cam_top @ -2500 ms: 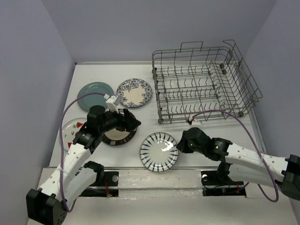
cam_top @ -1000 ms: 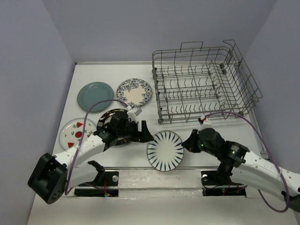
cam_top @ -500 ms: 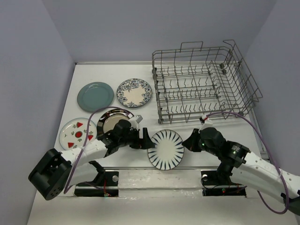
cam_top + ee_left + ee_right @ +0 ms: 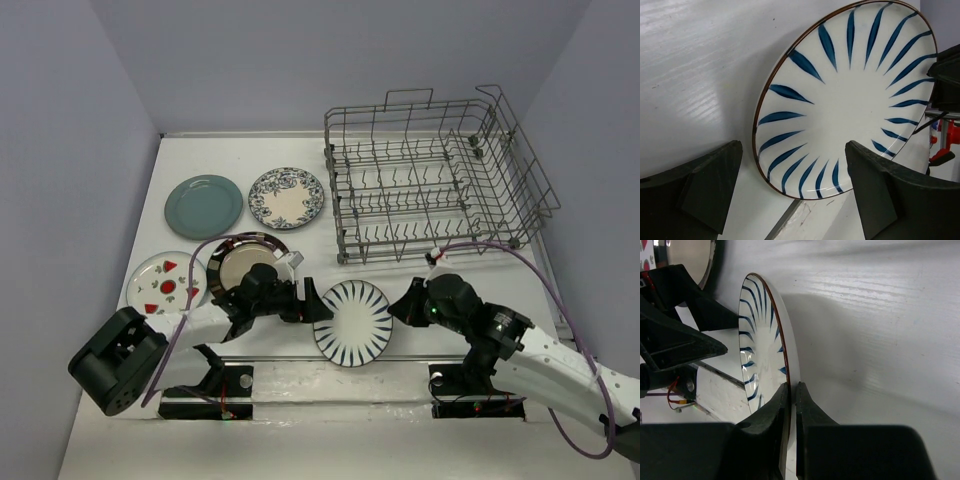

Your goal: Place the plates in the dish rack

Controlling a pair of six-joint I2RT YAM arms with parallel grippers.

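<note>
The striped plate (image 4: 352, 322) is tilted up off the table near the front edge. My right gripper (image 4: 400, 310) is shut on its right rim; the right wrist view shows both fingers (image 4: 785, 405) pinching the rim of the striped plate (image 4: 765, 350). My left gripper (image 4: 312, 303) is open at the plate's left edge, its jaws either side of the striped plate (image 4: 850, 100) without touching it. The teal plate (image 4: 204, 206), floral plate (image 4: 287, 197), brown-rimmed plate (image 4: 240, 262) and marked plate (image 4: 162, 283) lie flat at the left. The dish rack (image 4: 435, 180) stands at the back right, with no plates in it.
The table's front edge (image 4: 340, 378) with both arm bases lies just below the striped plate. Purple cables loop over both arms. Grey walls close in the left, back and right sides.
The right gripper has tipped the striped plate up. The left arm has swung down from the brown-rimmed plate to the striped plate's left edge, open.
</note>
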